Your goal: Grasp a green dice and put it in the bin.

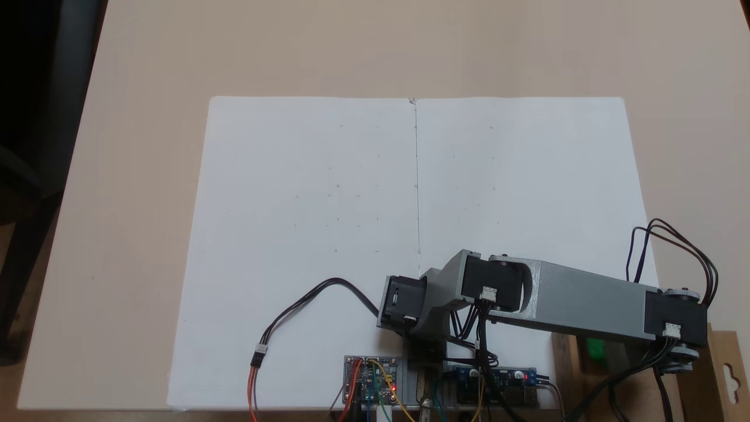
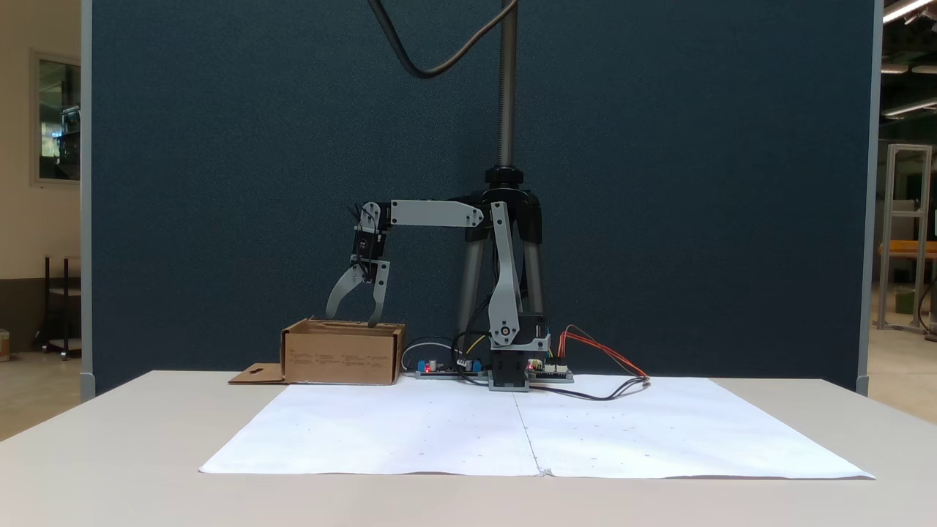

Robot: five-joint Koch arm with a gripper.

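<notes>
Jaws spread apart above bin [image 2: 342, 353], green dice [image 1: 595, 347] apparently inside, printing unreadable.

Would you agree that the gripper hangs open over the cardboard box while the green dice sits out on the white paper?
Not quite: the green dice lies inside the cardboard box, not on the white paper, as the fixed view from above shows. The gripper does hang open over the box.

Looks like a lab or makerspace, not anyone's home. Dark blue partition panel [image 2: 659, 183] fills the middle of the frame behind the pale table [image 2: 110, 439], bare circuit boards [image 2: 446, 368] and loose wires sit at the frame's centre, an aluminium-extrusion frame [image 2: 908, 234] stands at far right, and strip ceiling lights [image 2: 904, 9] show upper right.
</notes>
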